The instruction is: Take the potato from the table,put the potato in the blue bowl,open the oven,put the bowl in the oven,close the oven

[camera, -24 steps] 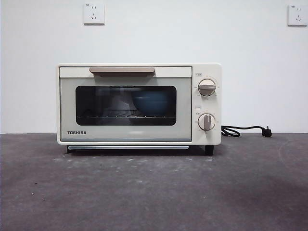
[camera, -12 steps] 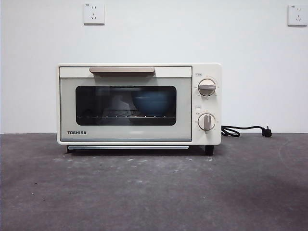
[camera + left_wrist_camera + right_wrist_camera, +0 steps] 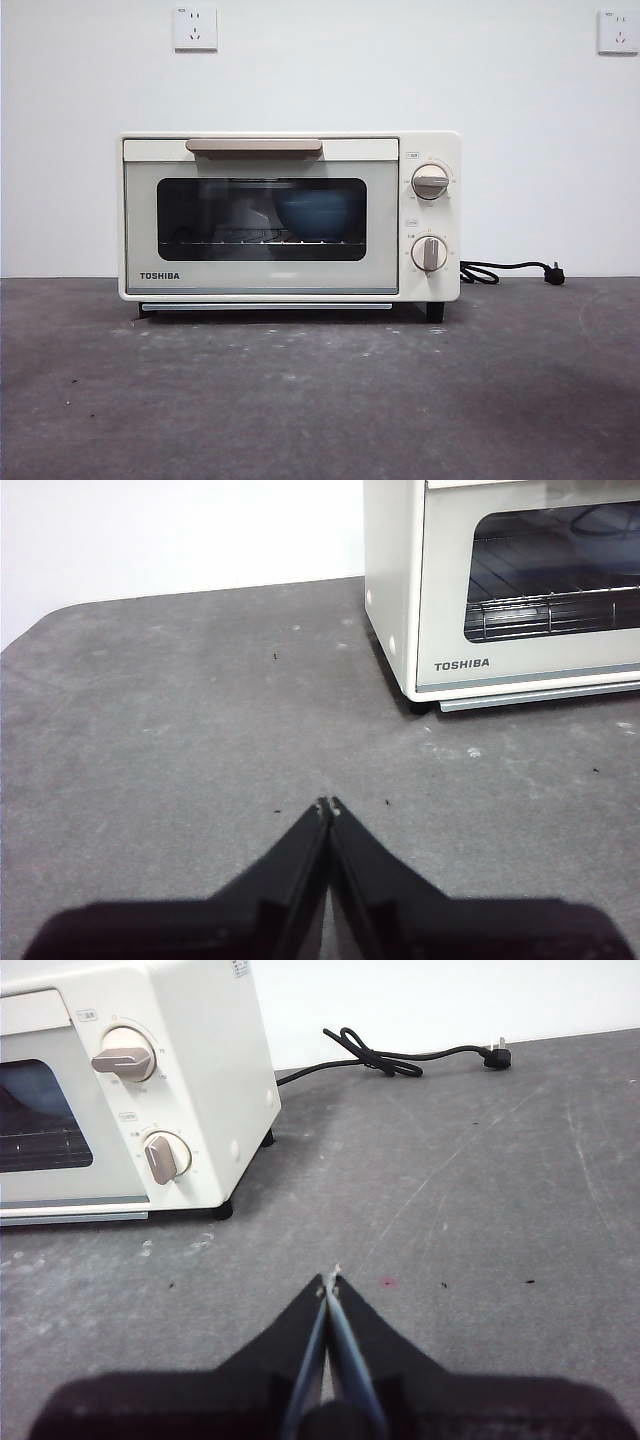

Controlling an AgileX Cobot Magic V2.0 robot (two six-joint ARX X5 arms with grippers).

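Note:
The cream-white oven stands on the dark grey table with its door closed. Behind the dark glass, on the rack, I make out the blue bowl. The potato is hidden from every view. In the left wrist view, my left gripper is shut and holds nothing, hovering over the table off the oven door's Toshiba-logo corner. My right gripper is also shut with nothing in it, over the table in front of the knob side of the oven. Neither arm shows in the front view.
A black cord with a plug lies on the table behind the oven's knob side, and it shows as the cord in the right wrist view. Two wall sockets sit high on the white wall.

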